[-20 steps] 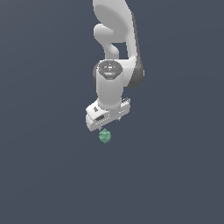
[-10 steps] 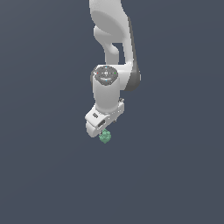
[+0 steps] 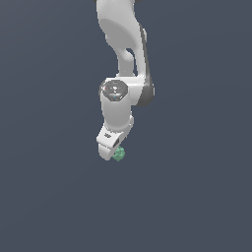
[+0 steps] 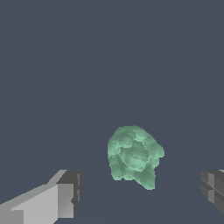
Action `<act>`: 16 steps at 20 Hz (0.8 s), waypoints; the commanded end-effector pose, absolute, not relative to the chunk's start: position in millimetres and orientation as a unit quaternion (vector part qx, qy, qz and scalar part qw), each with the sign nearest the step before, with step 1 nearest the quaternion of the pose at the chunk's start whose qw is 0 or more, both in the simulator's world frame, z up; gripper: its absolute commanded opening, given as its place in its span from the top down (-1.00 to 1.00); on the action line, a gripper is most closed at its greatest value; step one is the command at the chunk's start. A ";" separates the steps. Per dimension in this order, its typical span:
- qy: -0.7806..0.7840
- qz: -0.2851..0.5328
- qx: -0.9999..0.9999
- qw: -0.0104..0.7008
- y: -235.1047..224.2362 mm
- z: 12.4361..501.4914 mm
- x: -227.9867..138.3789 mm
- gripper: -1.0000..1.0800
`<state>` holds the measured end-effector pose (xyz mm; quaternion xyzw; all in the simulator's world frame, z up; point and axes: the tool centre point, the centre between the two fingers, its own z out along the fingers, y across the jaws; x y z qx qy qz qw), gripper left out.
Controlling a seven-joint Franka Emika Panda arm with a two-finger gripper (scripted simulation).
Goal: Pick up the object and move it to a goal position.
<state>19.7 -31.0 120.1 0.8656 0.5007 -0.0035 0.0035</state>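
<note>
The white arm (image 3: 123, 64) descends from 12 o'clock in the exterior view and ends in the claw (image 3: 111, 150), which sits slightly below frame centre. The claw body is tilted, with its lower end pointing toward 7 o'clock.

The object (image 3: 118, 154), a small bumpy green lump with a faceted skin, lies just beside the claw tip, at about 4 o'clock from it in the exterior view. Part of the object is hidden behind the claw body there, so contact cannot be judged from that view.

In the wrist view the object (image 4: 134, 156) appears between the two fingers. One finger (image 4: 65, 194), light grey with a darker pad, stands at about 8 o'clock from the object. The other finger (image 4: 213, 189), dark grey, stands at about 4 o'clock from it, cut off by the frame edge.

Claw state: spread wide, with clear gaps between each finger and the object. It holds nothing.

The surface (image 3: 197, 197) is a uniform dark blue-grey with no visible markings. Whether the object rests on it cannot be told.
</note>
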 end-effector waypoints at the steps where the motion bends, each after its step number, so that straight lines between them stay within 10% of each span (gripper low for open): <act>1: 0.523 -0.003 0.852 0.003 -32.6 117.2 20.6 -0.92; 16: 0.573 0.000 0.819 0.000 -36.9 110.3 22.5 -0.92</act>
